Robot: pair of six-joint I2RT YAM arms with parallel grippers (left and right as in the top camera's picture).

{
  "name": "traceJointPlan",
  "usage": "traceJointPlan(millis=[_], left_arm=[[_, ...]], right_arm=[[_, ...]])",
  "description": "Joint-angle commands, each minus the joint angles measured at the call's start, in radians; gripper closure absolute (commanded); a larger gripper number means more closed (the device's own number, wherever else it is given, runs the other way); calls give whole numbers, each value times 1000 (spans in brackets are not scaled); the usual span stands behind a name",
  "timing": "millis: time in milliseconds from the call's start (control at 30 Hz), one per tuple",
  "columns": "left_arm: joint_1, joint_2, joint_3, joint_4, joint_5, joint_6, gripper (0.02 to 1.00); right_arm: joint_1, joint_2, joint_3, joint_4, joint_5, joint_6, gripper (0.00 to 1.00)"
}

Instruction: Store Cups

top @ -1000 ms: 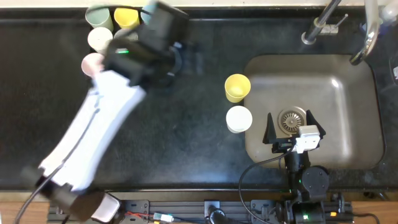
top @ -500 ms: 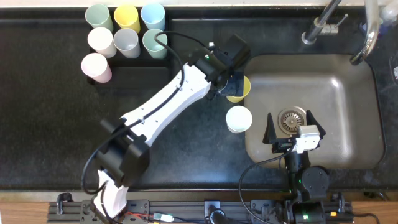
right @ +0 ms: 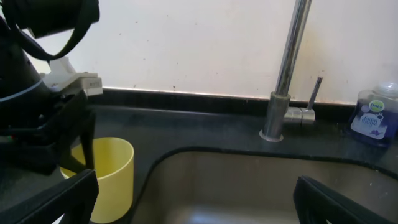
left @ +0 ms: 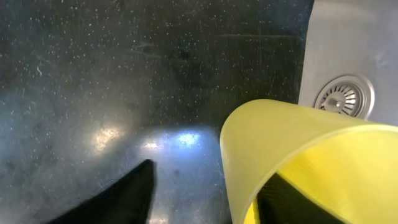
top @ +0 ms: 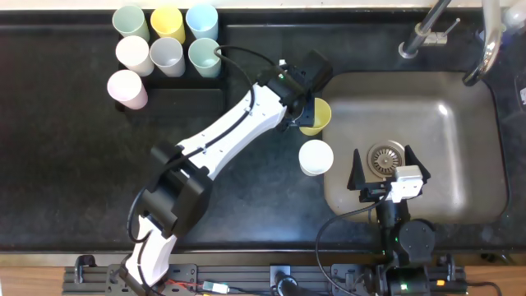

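**Item: left gripper** (top: 306, 107). One second back it is hanging over the stored cups (top: 167, 37) at the upper left of the top view. Half a second back it is arriving at the centre of the frame. Now it is settling lower onto the yellow cup (top: 318, 120). Its fingers are standing apart and gripping nothing yet. In the left wrist view, one finger (left: 127, 193) is sitting outside the cup wall with bare counter (top: 66, 164) showing between them. The other appears to be reaching down inside the cup.

**Item: yellow cup.** It is standing upright at the centre of the top view, just beside the left rim of the sink (top: 460, 123), and is not shifting across the three frames.

**Item: white cup** (top: 316, 157). It is waiting just below the yellow one in the top view, untouched.

**Item: stored cups.** Six are standing in two rows at the upper left, with a pink cup (top: 127, 89) just below and to their left.

**Item: right gripper** (top: 385, 174). It is idling over the sink at lower right, spread wide and carrying nothing.

**Reading:** the arm is likely starting its next pickup. The closing of the fingers on the yellow cup's wall is still outstanding, and two cups are remaining to be stored.
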Motion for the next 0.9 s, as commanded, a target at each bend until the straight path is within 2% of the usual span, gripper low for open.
traceJointPlan(millis=[33, 100, 167, 233, 300, 433, 533, 600, 633, 767, 900], left_arm=[[-6, 6, 18, 6, -16, -2, 695], [-6, 5, 18, 8, -11, -2, 893], [-5, -5, 18, 6, -8, 7, 982], [-5, -37, 18, 2, -38, 34, 982], [6, -113, 18, -16, -123, 51, 982], [98, -271, 18, -104, -204, 77, 985], [217, -377, 18, -199, -206, 75, 982], [381, -481, 18, -314, -203, 79, 982], [423, -501, 18, -345, -203, 102, 982], [551, -525, 18, -422, -198, 196, 980], [655, -515, 0, -414, -147, 221, 982]], right_arm=[[5, -7, -13, 6, 1, -3, 3], [5, -7, -13, 6, 1, -3, 3], [5, -7, -13, 6, 1, -3, 5], [5, -7, -13, 6, 1, -3, 5], [5, -7, -13, 6, 1, -3, 5], [5, -7, -13, 6, 1, -3, 5], [5, -7, -13, 6, 1, -3, 3], [5, -7, -13, 6, 1, -3, 3], [5, -7, -13, 6, 1, -3, 3], [5, -7, -13, 6, 1, -3, 5], [5, -7, -13, 6, 1, -3, 5]])
